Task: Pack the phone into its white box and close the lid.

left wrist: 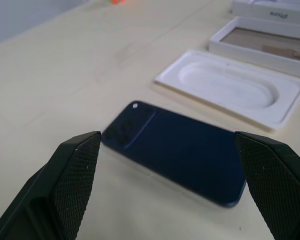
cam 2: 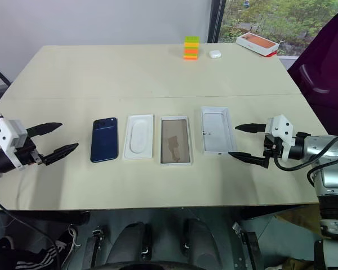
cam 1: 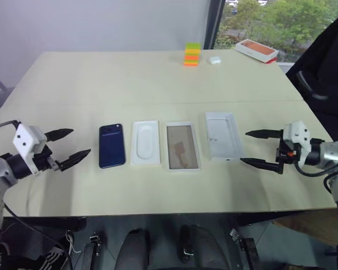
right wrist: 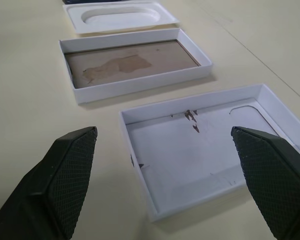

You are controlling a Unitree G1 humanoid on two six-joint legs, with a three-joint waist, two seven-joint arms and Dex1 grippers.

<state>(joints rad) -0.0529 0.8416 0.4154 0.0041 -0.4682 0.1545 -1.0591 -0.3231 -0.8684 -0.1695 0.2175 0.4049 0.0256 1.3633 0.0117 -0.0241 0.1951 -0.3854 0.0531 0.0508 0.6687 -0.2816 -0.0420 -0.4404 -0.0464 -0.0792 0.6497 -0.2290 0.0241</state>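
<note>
- So there's a cream table [cam 1: 158,79] with four things lined up in a row across the middle, none touching each other.
- Leftmost is the phone [cam 1: 112,146], dark blue, lying flat with its back up and the camera cluster at the far corner.
- Just right of it sits a white insert [cam 1: 145,142] with an oval recess, nothing in it.
- Next over is the white box [cam 1: 183,146], open side up, tan floor showing with a patchy scuffed spot. Nothing inside.
- Rightmost is the lid [cam 1: 223,135], flipped so the plain white inside faces up, set a touch farther back than the rest.
- Left gripper [cam 1: 67,147] hovers off to the left of the phone, fingers spread wide and holding nothing. In the left wrist view the phone sits right between the two fingers, a bit ahead of them.
- Right gripper [cam 1: 259,148] hovers just right of the lid, fingers wide apart too, holding nothing, pointed at the lid.
- Way at the far edge: a stack of coloured blocks [cam 1: 192,54], a small white case [cam 1: 215,59] beside it, and an orange-topped box [cam 1: 257,50] at the far right corner.
</note>
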